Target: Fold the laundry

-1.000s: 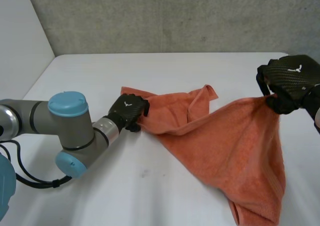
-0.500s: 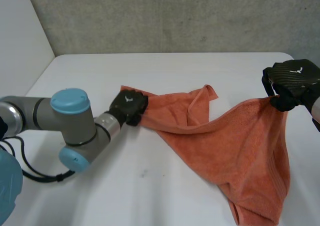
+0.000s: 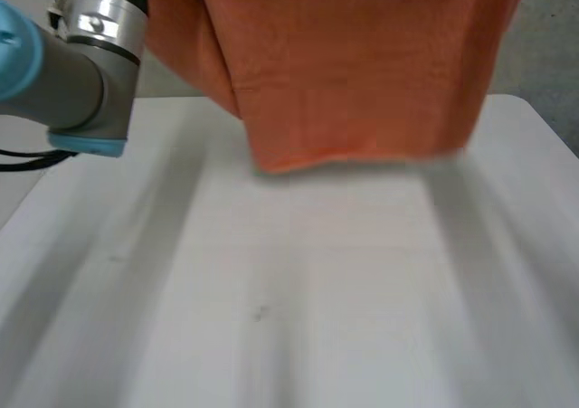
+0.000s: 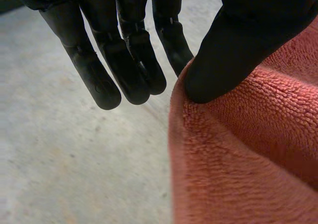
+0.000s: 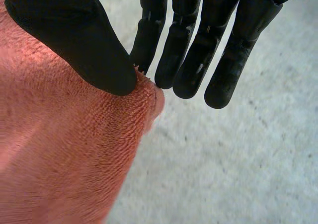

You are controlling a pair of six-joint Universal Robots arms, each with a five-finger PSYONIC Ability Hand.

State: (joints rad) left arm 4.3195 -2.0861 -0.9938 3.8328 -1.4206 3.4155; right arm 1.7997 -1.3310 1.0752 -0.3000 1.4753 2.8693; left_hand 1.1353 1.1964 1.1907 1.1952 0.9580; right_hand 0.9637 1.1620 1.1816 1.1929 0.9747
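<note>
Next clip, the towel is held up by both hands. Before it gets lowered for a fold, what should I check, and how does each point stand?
1. Left hand grips the towel: ok, its thumb pinches the edge.
2. Right hand grips the towel: ok, its thumb pinches a corner against a finger.
3. Towel off the table: ok, it seems; the lower edge hangs free.
4. Lower edge level: ok, roughly.
5. Towel hanging flat: not ok, a fold runs down it on the left arm's side.
</note>
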